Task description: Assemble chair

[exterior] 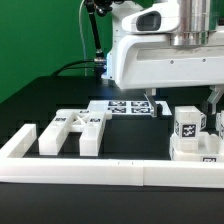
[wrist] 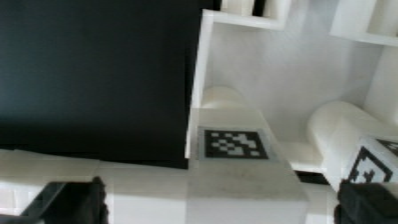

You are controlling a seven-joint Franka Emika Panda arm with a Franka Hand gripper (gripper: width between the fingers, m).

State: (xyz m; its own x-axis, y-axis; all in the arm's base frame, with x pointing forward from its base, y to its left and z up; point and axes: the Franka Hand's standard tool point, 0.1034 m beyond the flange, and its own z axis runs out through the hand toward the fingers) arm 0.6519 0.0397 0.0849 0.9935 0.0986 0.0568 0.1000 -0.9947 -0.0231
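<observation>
Nearest, a long low white border rail (exterior: 90, 170) ran along the table's (exterior: 40, 100) front edge. Behind it lay loose white blocky plastic chair parts (exterior: 72, 131); a tagged white chair block (exterior: 190, 135) stood toward the front corner on the exterior view's right. Above hung the two-finger gripper (exterior: 213, 100), jaws apart, empty. Off-centre, a finger might shove that block askew.

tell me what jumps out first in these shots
The big white arm fills the exterior view's upper right, its hand open over a tagged white part. A cube-ended tagged piece stands at the exterior view's right, flat white bars lie at its left, both beyond the long border rail.
</observation>
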